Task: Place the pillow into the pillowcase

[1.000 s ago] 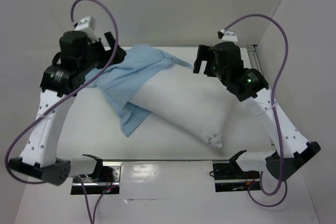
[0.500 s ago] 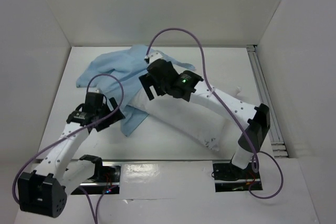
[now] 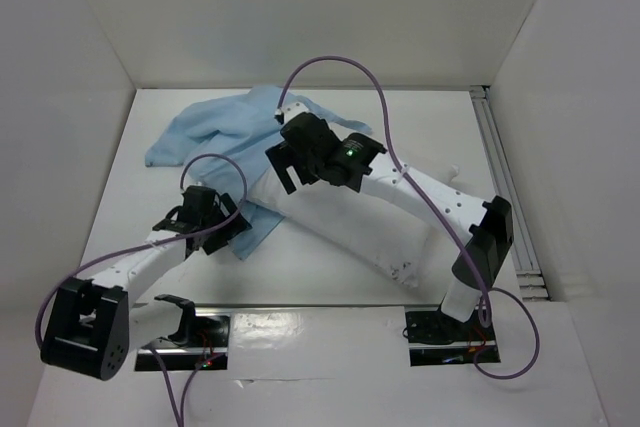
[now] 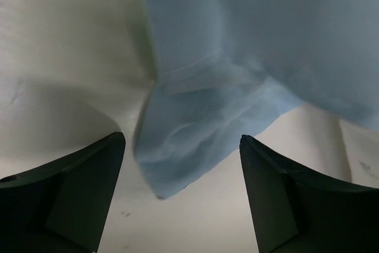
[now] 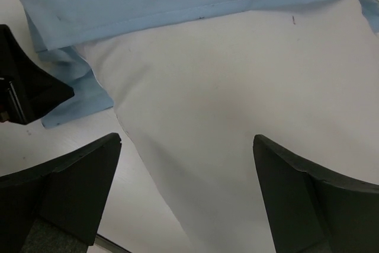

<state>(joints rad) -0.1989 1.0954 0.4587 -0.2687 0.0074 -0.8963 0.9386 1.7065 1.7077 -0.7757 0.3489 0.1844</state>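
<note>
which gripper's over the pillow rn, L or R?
The right gripper: it is open, with the white pillow between its tips. The left gripper, also open, faces the near corner of the blue pillowcase instead.

Your left arm (image 3: 140, 263) and right arm (image 3: 430, 194) wear white link shells between black joint housings, each trailing a looping purple cable (image 3: 335, 58). A green light (image 3: 352, 155) glows mid-frame on the right arm. The fingers (image 4: 71, 194) are matte black wedges.

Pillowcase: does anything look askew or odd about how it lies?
Yes. The pillowcase lies bunched and wrinkled, draped over the far-left end of the pillow, with one corner poking out beneath it by the open left gripper.
</note>
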